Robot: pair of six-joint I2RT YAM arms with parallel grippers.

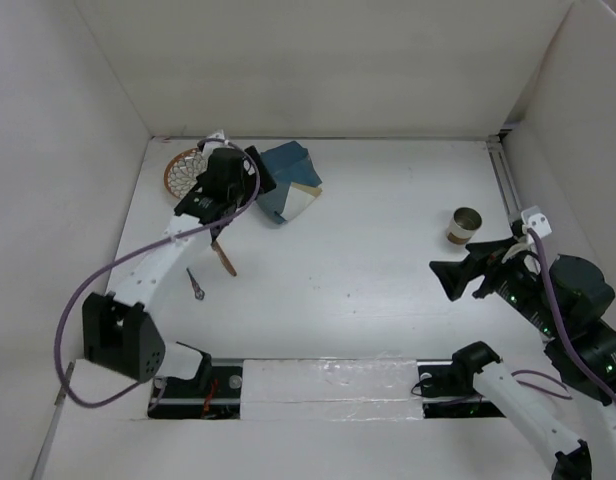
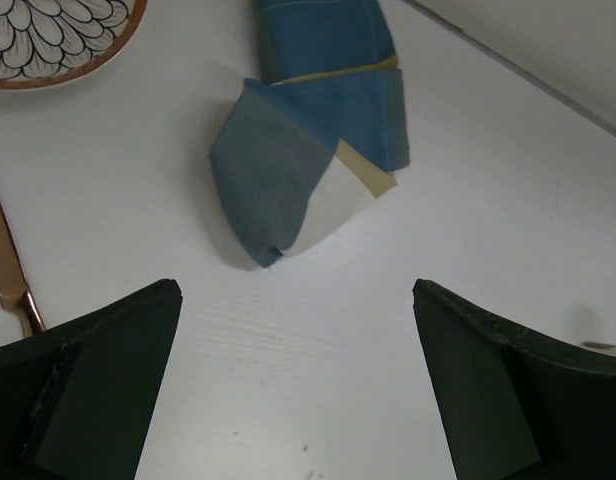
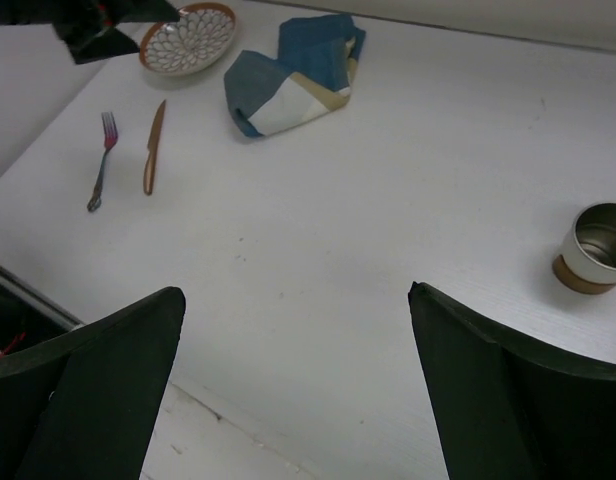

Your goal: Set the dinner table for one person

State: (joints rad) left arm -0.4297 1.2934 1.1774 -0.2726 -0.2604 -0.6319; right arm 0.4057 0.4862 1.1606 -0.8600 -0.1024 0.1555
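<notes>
Grippers both wide open: left gripper [image 2: 296, 292], right gripper [image 3: 293, 295]. Metal cup [image 3: 596, 245] and patterned plate [image 3: 188, 37] are both empty.

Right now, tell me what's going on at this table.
Nothing is held. The open left gripper hovers by the crumpled blue-and-tan cloth placemat at the far left of the white dinner table, beside the round patterned plate, copper knife and small fork. The open right gripper hangs near the white-and-tan cup.
</notes>
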